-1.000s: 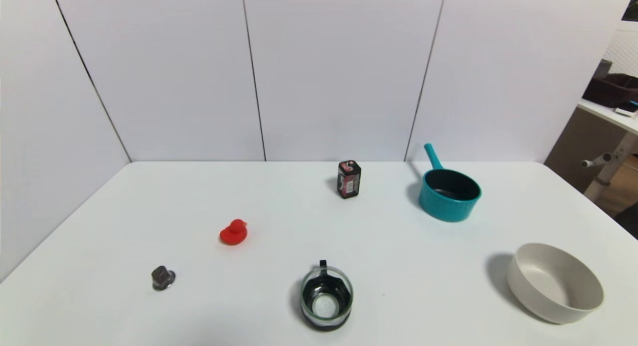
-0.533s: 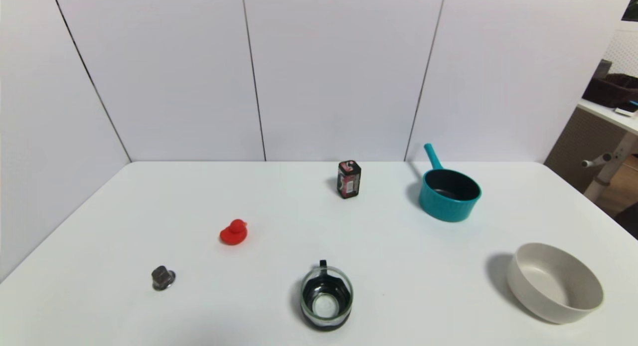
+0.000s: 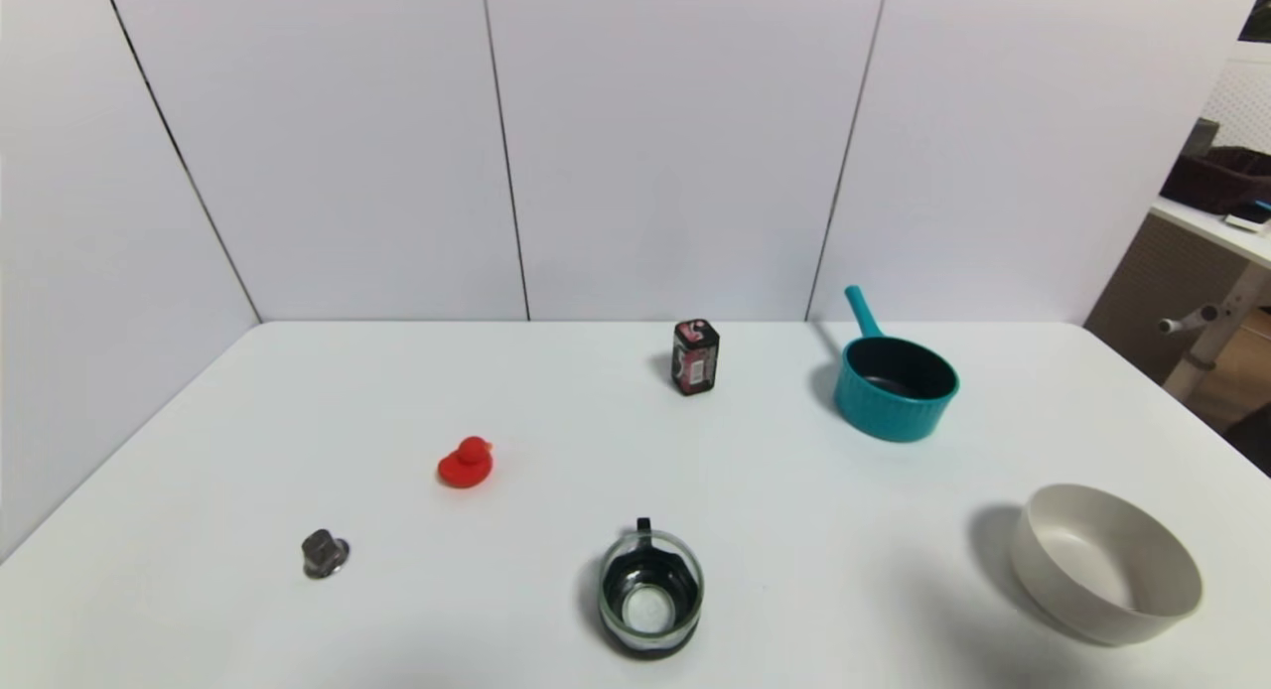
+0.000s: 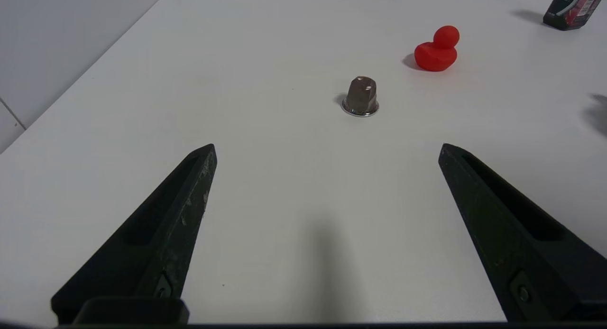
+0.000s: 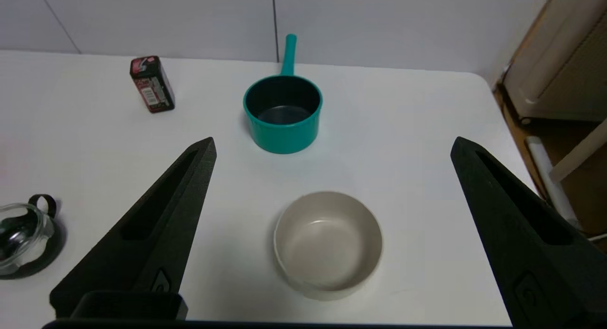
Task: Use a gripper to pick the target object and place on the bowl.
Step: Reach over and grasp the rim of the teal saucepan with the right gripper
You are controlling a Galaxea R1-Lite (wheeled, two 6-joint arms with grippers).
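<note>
The teal saucepan stands at the table's far right, its stick handle pointing toward the back wall; it also shows in the right wrist view. The beige bowl sits empty at the near right, also seen in the right wrist view. Neither gripper shows in the head view. My right gripper is open and empty, above the near right of the table with the bowl below it and the saucepan beyond. My left gripper is open and empty above the near left of the table.
A glass mug with black handle stands near the front middle. A red duck, a small metal cap and a dark red-labelled box are spread over the white table. White walls close the back and left.
A faint shadow has spread over the table at the near right beside the bowl. No object has moved.
</note>
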